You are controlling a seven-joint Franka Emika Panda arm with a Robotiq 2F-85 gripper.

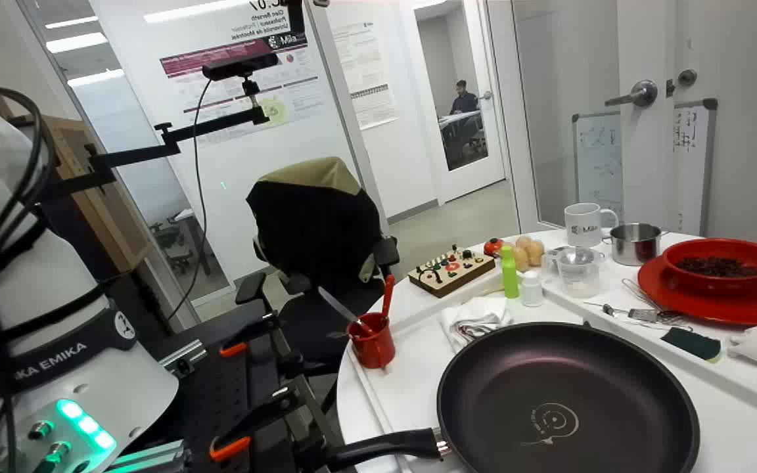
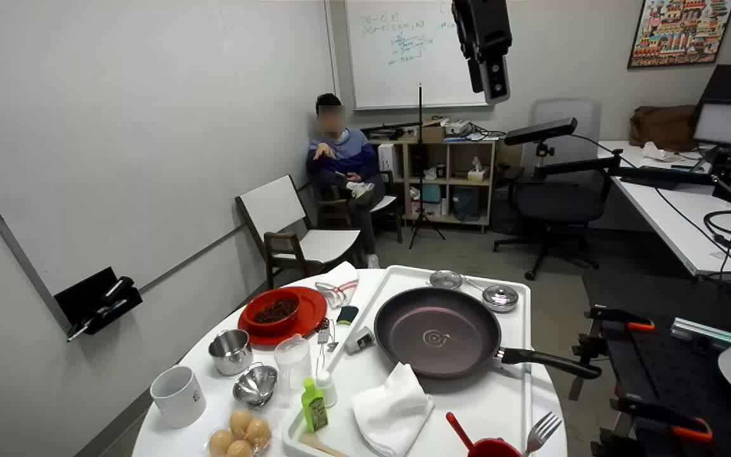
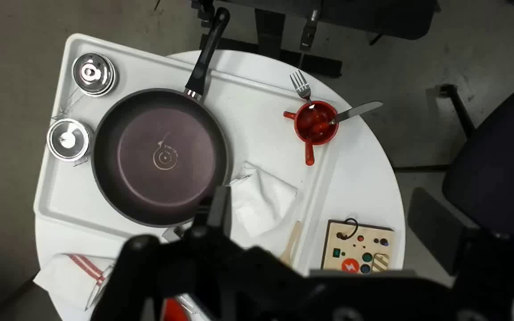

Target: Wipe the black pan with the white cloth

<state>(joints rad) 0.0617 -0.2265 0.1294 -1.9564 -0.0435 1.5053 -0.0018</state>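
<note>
Gripper (image 2: pixel 487 92) hangs high, fingers spread and empty. A white cloth (image 3: pixel 261 200) lies on the tray (image 3: pixel 252 120) just beside the black pan (image 3: pixel 165 156); an off-line descent could push a finger onto the pan's rim.

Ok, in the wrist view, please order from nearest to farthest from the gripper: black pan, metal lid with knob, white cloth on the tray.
1. White cloth, near the picture's centre.
2. Black pan, left of the cloth.
3. Metal lid, upper left, beyond the pan.
</note>
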